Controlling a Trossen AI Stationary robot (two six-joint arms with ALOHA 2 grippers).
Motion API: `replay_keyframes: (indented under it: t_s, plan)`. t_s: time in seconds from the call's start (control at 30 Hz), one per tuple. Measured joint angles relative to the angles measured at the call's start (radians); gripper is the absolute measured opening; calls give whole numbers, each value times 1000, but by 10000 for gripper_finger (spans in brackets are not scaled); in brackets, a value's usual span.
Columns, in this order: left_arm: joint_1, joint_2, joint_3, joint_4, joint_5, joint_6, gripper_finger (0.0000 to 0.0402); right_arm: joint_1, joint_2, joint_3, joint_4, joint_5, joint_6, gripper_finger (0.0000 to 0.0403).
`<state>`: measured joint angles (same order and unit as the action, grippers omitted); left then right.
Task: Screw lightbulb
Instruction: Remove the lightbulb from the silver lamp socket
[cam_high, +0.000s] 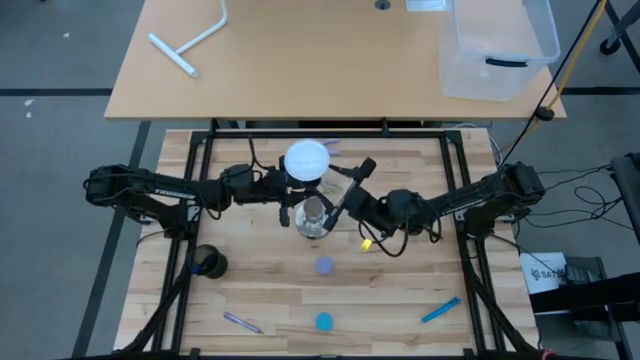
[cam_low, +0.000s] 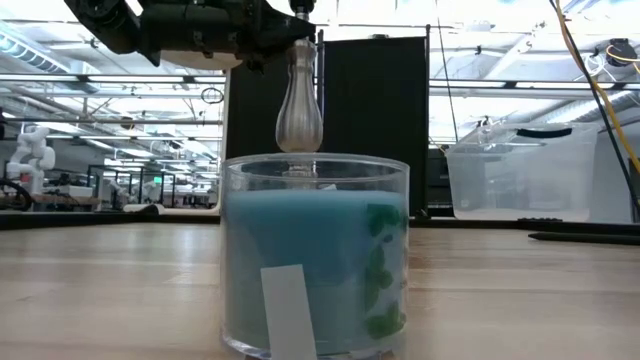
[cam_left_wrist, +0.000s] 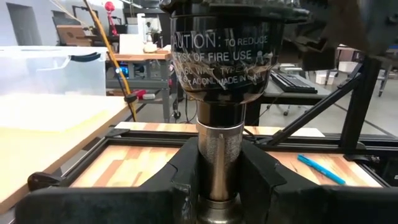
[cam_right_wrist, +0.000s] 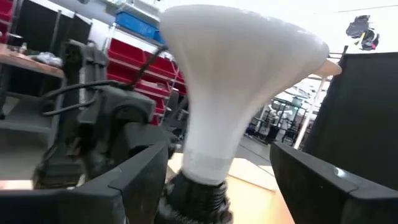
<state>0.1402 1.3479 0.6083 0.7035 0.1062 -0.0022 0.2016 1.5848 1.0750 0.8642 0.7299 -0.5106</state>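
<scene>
I hold the stand's post (cam_left_wrist: 217, 155) tight with my left gripper (cam_left_wrist: 217, 186), the lightbulb (cam_right_wrist: 236, 81) sits in the socket in the table's middle, my right gripper (cam_right_wrist: 217, 180) has wide fingers around its neck, and next I think I must squeeze and twist

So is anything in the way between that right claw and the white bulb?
Nothing visible. The right gripper has its open fingers on either side of the lightbulb neck, with only air between. The bulb already sits in the socket stand, which the left gripper holds.
</scene>
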Motion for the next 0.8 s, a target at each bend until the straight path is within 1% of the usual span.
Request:
replay_keyframes:
  t_s: [0.07,0.17,0.27,0.43,0.57,0.67,0.8]
  plan:
    - [0,0,0,0,-8,-9,75,-12,0,12,-13,-7,9,277]
    - [0,0,0,1,-11,-11,75,-25,1,24,-33,-55,50,275]
    - [0,0,0,2,-14,-12,75,-37,1,40,-53,-75,79,275]
    - [0,0,0,2,-18,-14,75,-62,2,54,-79,-87,112,275]
    - [0,0,0,2,-18,-15,75,-80,2,75,-104,-178,156,275]
    - [0,0,0,2,-18,-15,75,-93,2,88,-108,-207,155,275]
    - [0,0,0,2,-19,-16,75,-108,2,105,-112,-216,144,273]
